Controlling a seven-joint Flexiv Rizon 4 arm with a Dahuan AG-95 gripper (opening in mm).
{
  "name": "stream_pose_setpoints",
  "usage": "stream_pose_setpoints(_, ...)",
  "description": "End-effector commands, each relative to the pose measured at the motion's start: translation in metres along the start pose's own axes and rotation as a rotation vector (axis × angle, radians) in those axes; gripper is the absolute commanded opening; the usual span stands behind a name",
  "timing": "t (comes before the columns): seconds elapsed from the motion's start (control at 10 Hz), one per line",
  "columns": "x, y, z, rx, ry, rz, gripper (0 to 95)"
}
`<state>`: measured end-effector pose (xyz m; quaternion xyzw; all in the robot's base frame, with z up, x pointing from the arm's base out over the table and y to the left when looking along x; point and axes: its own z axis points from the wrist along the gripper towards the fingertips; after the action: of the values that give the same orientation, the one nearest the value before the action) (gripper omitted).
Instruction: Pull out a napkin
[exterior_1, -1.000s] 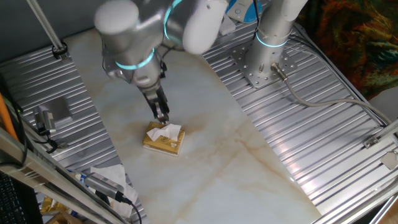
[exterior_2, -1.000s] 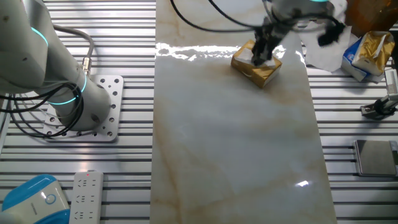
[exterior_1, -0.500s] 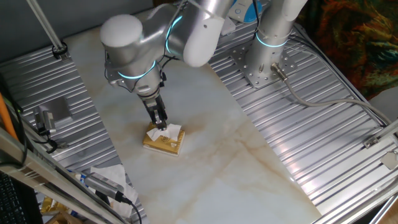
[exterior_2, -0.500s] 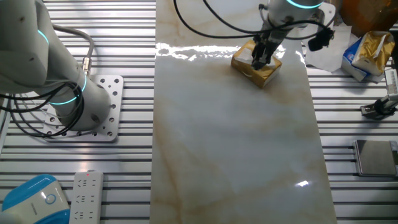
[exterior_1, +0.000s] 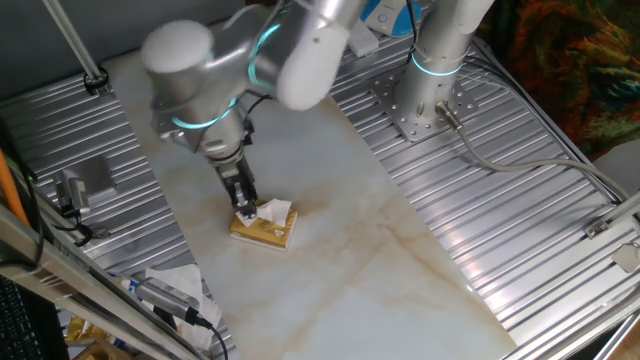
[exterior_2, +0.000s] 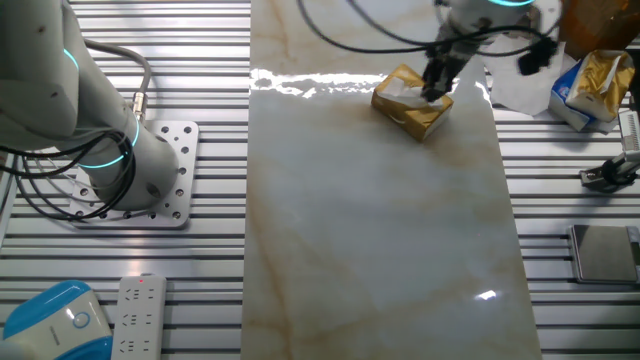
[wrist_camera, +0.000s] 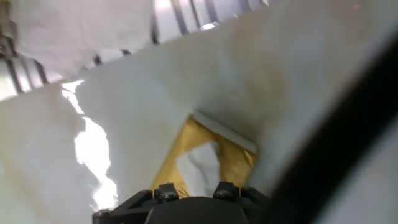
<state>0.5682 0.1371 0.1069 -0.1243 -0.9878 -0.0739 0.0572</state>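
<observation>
Ideally the gripper (exterior_1: 243, 209) — grip unreadable from here — pinches only the napkin (exterior_1: 273, 211), then lifts straight off the box (exterior_1: 263, 230).

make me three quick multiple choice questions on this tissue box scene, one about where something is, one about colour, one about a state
1. Where does the tissue box stand?
A. on the pale marble-look slab
B. on the ribbed metal surface by the arm's base
C. on top of the power strip

2. What colour is the box?
A. blue
B. tan-yellow
C. black

3. How does the napkin lie?
A. spread flat on the slab, far from the box
B. hanging in the air, clear of the box
C. sticking up from the top of the box, with the gripper right at it

Answers: 1 A, both fixed views show the box on the veined slab. 2 B, the hand view shows its tan-yellow top around the white tissue. 3 C, the white sheet bunches up out of the box under the fingertips; whether they have closed on it cannot be told.
</observation>
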Motion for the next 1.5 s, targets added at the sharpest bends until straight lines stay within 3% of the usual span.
stream_pose_setpoints(0.1,0.003,-0.005,0.005,0.000,-0.014,0.000,38.0)
stream_pose_setpoints(0.4,0.015,-0.017,0.017,-0.001,-0.014,-0.023,38.0)
stream_pose_setpoints(0.8,0.025,-0.007,0.033,-0.009,-0.027,-0.006,38.0)
stream_pose_setpoints(1.0,0.025,-0.007,0.033,-0.001,-0.024,-0.002,0.0)
stream_pose_setpoints(1.5,0.025,-0.007,0.032,0.014,-0.026,-0.011,0.0)
